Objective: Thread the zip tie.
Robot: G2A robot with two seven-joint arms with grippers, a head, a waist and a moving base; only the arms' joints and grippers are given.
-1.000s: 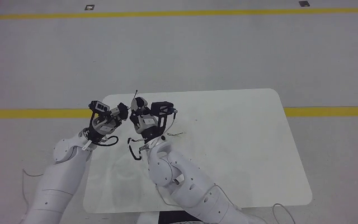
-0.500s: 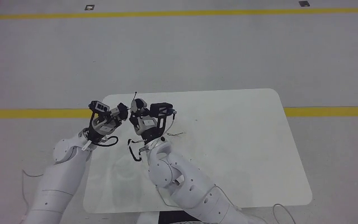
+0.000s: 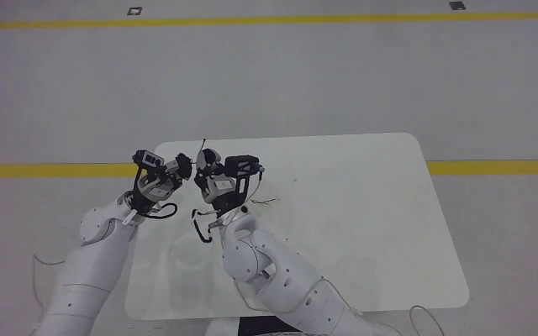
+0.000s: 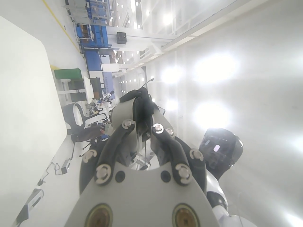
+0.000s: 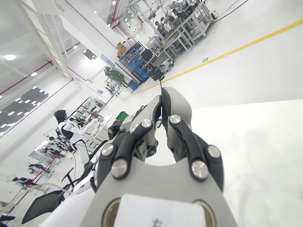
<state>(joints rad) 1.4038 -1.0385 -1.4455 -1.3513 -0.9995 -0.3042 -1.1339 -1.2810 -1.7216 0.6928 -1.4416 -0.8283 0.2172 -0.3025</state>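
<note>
Both arms are raised over the left part of the white table (image 3: pixel 353 227), wrists close together. My left gripper (image 3: pixel 181 165) is shut on a dark bit of the zip tie, and a thin black tip (image 4: pixel 148 81) pokes out past its fingers (image 4: pixel 123 109). Just beside it, my right gripper (image 3: pixel 207 160) is shut on the black zip tie (image 5: pixel 161 85), whose strand sticks out beyond the fingertips. From above, the thin strand (image 3: pixel 202 147) rises between the two grippers. I cannot tell whether the two held ends meet.
A thin black strand (image 3: pixel 264 201) lies on the table just right of the arms. The table's right half (image 3: pixel 378 252) is bare white surface, with grey floor and a yellow line (image 3: pixel 479 167) beyond its edges.
My right gripper has hardly moved. The left arm has hardly moved.
</note>
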